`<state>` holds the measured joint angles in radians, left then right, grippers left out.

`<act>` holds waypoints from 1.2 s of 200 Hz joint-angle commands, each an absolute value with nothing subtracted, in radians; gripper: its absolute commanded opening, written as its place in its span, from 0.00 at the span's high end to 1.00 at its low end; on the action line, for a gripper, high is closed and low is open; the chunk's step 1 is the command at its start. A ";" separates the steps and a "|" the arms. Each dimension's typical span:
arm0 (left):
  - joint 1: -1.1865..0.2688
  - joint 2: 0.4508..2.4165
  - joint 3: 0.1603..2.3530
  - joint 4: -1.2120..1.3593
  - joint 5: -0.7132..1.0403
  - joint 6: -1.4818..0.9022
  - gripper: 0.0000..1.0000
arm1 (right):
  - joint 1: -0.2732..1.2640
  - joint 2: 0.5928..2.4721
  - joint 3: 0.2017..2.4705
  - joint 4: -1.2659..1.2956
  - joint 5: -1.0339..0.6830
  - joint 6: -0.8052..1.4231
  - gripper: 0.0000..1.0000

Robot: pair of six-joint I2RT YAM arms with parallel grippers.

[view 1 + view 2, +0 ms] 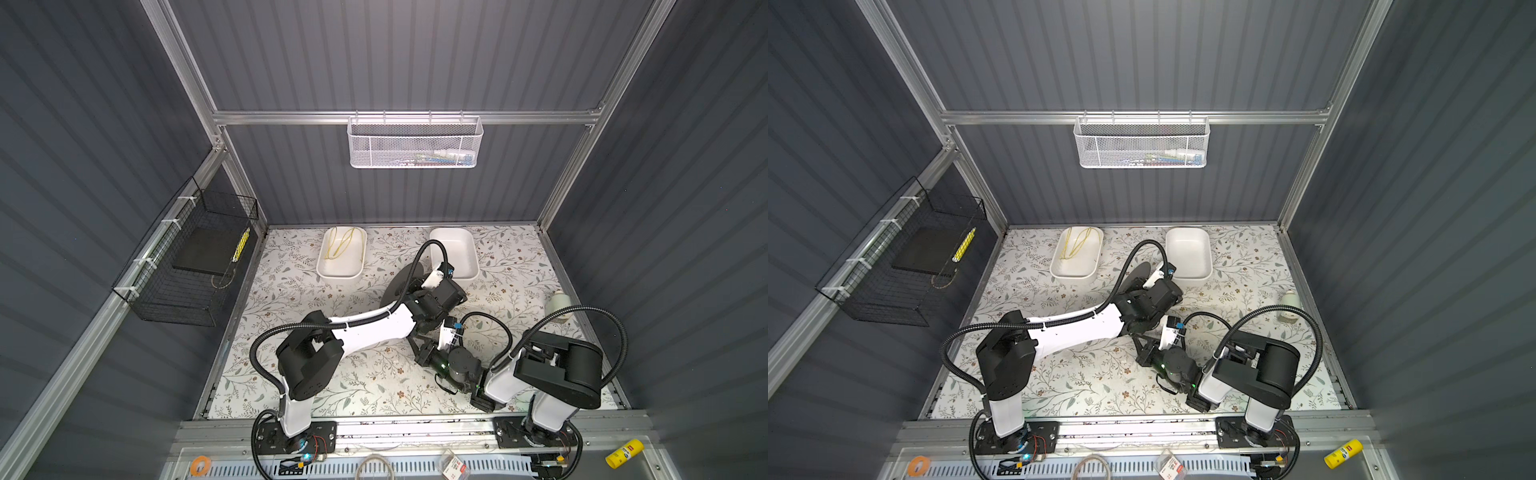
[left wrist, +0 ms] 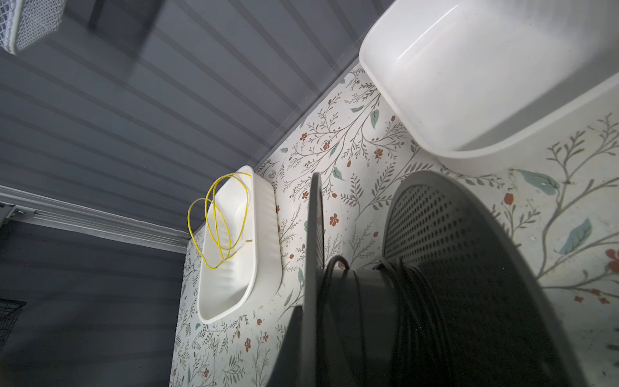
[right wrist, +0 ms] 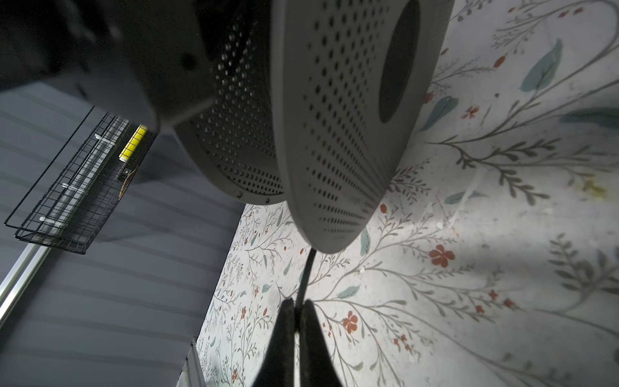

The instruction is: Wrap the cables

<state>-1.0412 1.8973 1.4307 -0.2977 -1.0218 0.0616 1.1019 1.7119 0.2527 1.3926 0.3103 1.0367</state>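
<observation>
Pinched shut, the right gripper (image 3: 296,310) holds the black cable (image 3: 306,274) between its fingertips. The free strand runs straight on from the tips, in line with the fingers, and passes behind the rim of the grey spool (image 3: 335,134) just ahead. The left gripper (image 2: 311,318) is clamped on a thin flange of that spool. Beside its fingers the cable lies wound round the hub, its turns running crosswise. Farther off on the flowered table (image 2: 351,201) stand a white tub (image 2: 264,234) with a yellow cord (image 2: 217,217) and a second tub (image 2: 402,100).
</observation>
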 commanded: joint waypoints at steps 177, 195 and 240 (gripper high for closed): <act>-0.991 2.154 1.425 -0.428 -0.919 0.007 1.00 | 1.067 1.757 0.245 1.481 0.219 1.113 0.98; -0.994 2.155 1.424 -0.441 -0.895 0.000 1.00 | 1.068 1.793 0.252 1.481 0.232 1.130 0.98; -1.015 2.133 1.347 -0.459 -0.830 -0.008 1.00 | 1.068 1.851 0.254 1.481 0.249 1.156 0.95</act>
<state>-1.0672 2.0567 1.4403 -0.3676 -1.1145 0.1078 1.0424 1.8309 0.2775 1.4300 0.2737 1.1385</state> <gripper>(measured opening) 0.082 0.046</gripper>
